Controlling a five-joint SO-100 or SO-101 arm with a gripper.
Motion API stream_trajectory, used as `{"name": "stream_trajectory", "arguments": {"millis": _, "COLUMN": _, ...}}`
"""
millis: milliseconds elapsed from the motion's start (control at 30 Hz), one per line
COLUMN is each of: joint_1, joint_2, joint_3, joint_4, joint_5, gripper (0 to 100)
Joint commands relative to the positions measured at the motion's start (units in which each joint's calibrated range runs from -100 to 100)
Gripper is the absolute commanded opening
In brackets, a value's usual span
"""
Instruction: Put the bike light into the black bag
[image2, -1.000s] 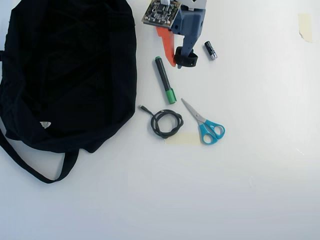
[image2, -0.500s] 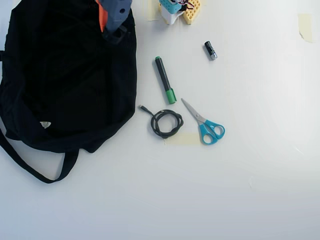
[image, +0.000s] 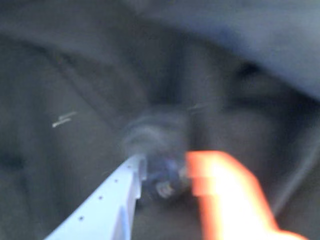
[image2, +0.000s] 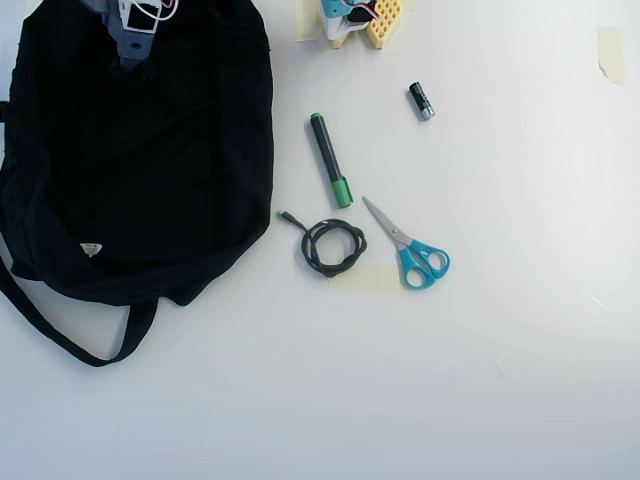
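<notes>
The wrist view is blurred. My gripper (image: 165, 167), one white finger (image: 112, 200) and one orange finger (image: 225, 195), is shut on the bike light (image: 162, 182), a small dark block with a ring strap above it. Dark folds of the black bag (image: 75, 75) fill the view behind it. In the overhead view the black bag (image2: 150, 170) lies at the left with its strap and small white label. Part of my arm (image2: 140, 25) reaches over the bag's top edge. The bike light is hidden in the overhead view.
To the right of the bag on the white table lie a green marker (image2: 330, 160), a coiled black cable (image2: 333, 247), blue-handled scissors (image2: 412, 252) and a short black cylinder with a silver tip (image2: 421, 101). A yellow and blue object (image2: 365, 20) stands at the top edge.
</notes>
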Motion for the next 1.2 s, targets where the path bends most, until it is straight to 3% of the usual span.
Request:
{"name": "stream_trajectory", "arguments": {"millis": 0, "joint_1": -4.3, "joint_2": -6.6, "joint_3": -9.7, "joint_4": 11.5, "joint_5": -0.2, "gripper": 26}}
{"name": "stream_trajectory", "arguments": {"millis": 67, "joint_1": -8.3, "joint_2": -19.0, "joint_3": -12.0, "joint_4": 20.4, "joint_5": -0.2, "gripper": 36}}
{"name": "stream_trajectory", "arguments": {"millis": 233, "joint_1": -29.4, "joint_2": -37.8, "joint_3": -11.1, "joint_4": 27.8, "joint_5": -2.8, "gripper": 37}}
{"name": "stream_trajectory", "arguments": {"millis": 267, "joint_1": -33.1, "joint_2": -40.0, "joint_3": -11.1, "joint_4": 27.8, "joint_5": -4.3, "gripper": 33}}
{"name": "stream_trajectory", "arguments": {"millis": 367, "joint_1": -40.9, "joint_2": -45.8, "joint_3": -10.3, "joint_4": 32.2, "joint_5": -4.5, "gripper": 3}}
{"name": "stream_trajectory", "arguments": {"millis": 867, "joint_1": -47.8, "joint_2": -69.4, "joint_3": 15.7, "joint_4": 38.0, "joint_5": -3.7, "gripper": 2}}
{"name": "stream_trajectory", "arguments": {"millis": 1033, "joint_1": -52.8, "joint_2": -77.9, "joint_3": 28.2, "joint_4": 37.7, "joint_5": 0.4, "gripper": 2}}
{"name": "stream_trajectory", "arguments": {"millis": 1167, "joint_1": -52.7, "joint_2": -83.4, "joint_3": 37.4, "joint_4": 37.6, "joint_5": 0.3, "gripper": 2}}
